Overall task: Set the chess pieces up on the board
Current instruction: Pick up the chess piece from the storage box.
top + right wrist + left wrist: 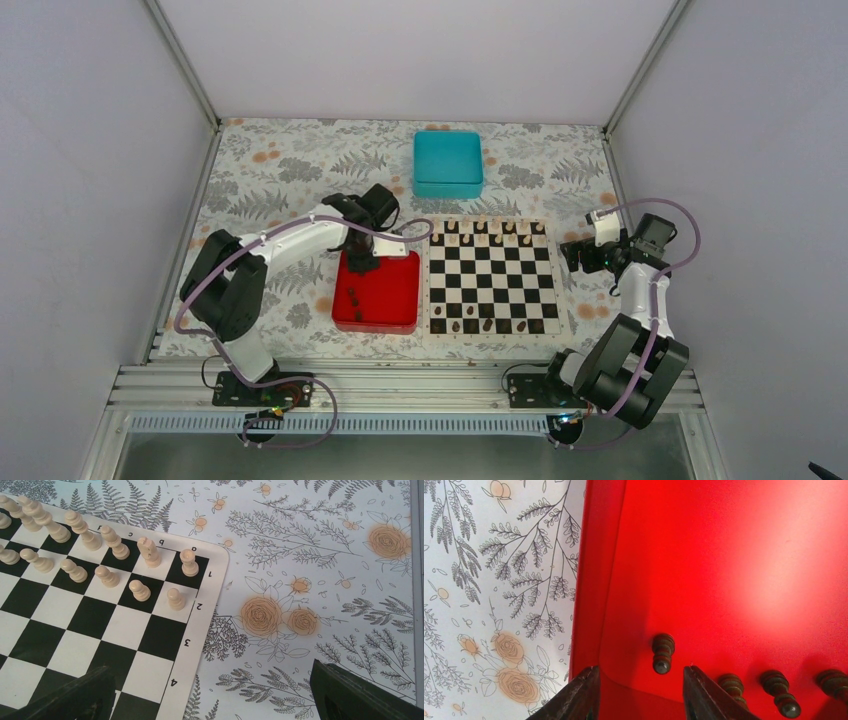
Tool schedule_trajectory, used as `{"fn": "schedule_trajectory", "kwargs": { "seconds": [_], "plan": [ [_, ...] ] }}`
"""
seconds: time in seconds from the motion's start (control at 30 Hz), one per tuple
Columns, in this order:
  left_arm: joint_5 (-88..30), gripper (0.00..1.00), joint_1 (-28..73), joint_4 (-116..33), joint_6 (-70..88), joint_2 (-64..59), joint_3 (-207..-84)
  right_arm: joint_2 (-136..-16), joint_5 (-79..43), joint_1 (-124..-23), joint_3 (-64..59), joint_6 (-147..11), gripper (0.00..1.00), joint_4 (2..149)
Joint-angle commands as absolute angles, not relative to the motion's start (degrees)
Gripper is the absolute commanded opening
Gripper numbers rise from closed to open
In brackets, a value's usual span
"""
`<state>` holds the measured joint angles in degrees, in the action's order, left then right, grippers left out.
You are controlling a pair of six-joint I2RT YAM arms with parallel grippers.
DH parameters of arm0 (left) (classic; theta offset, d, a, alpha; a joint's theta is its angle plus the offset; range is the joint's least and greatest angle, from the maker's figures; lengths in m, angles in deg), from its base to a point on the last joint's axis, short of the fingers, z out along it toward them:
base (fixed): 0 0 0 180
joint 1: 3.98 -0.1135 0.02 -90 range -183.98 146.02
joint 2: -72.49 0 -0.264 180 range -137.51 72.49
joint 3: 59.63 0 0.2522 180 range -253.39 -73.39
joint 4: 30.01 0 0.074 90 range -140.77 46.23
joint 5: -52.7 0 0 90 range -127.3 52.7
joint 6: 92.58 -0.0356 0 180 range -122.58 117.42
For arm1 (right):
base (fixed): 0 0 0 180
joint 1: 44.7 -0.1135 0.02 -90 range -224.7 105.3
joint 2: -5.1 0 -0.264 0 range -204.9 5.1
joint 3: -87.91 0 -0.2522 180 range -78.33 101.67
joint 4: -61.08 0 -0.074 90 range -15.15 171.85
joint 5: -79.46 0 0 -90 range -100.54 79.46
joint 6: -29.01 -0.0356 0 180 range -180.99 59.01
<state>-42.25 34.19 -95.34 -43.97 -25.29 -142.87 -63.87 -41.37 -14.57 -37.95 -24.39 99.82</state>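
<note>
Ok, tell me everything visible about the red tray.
The red tray is a shallow square of glossy, plastic-looking material with rounded corners and a low raised rim. It lies flat on the floral tablecloth, just left of the chessboard; whether they touch is unclear. Several dark chess pieces stand upright toward its left side. The left gripper hangs over one corner, jaws apart, near one piece.

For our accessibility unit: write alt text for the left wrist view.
The open left claw hangs over the corner of a glossy red plastic tray, a small dark brown wooden chess piece just beyond its fingertips. Three similar pieces sit to the right; floral-printed tablecloth shows left.
</note>
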Motion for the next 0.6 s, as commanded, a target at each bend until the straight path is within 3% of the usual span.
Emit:
{"fn": "schedule_trajectory", "kwargs": {
  "seconds": [0.0, 0.57],
  "plan": [
    [-42.2, 0.42, 33.8, -95.3, -43.9, -24.5, -140.9, -64.1, -42.8, -14.0, -38.2, -24.3, 1.00, 99.9],
    [-42.1, 0.43, 33.1, -91.8, -44.2, -28.0, -139.1, -64.7, -42.8, -14.0, -38.4, -24.1, 1.00, 100.2]
  ]
}}
